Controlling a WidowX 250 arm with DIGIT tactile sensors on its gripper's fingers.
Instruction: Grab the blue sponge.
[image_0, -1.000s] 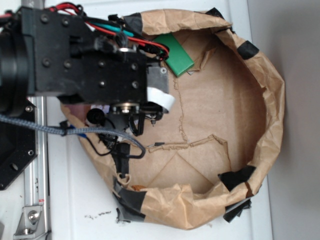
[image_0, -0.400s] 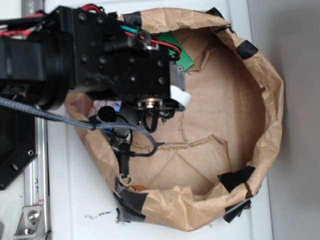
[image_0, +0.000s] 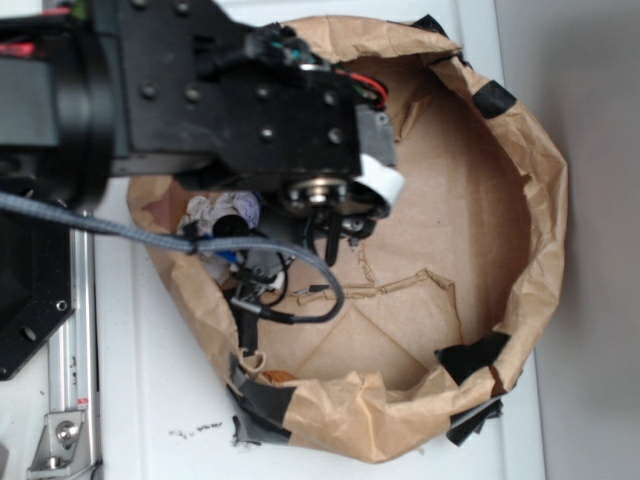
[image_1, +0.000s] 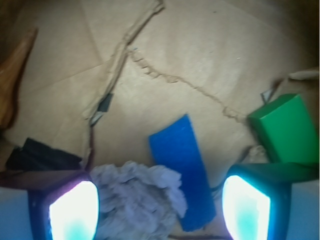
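My pincer (image_1: 160, 210) is spread apart, empty, its two pads at the lower corners of the wrist view. The blue sponge (image_1: 184, 172) lies flat on brown paper between them, lower centre, touching the whitish paper wad (image_1: 137, 200). The green block (image_1: 286, 129) sits right.

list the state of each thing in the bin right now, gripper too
gripper: open, empty, above the bin floor
blue sponge: lying flat between the fingers, not gripped
paper wad: crumpled, touching the sponge's left edge
green block: resting beside the right finger, apart from the sponge
brown paper liner: torn and creased, taped at the rim
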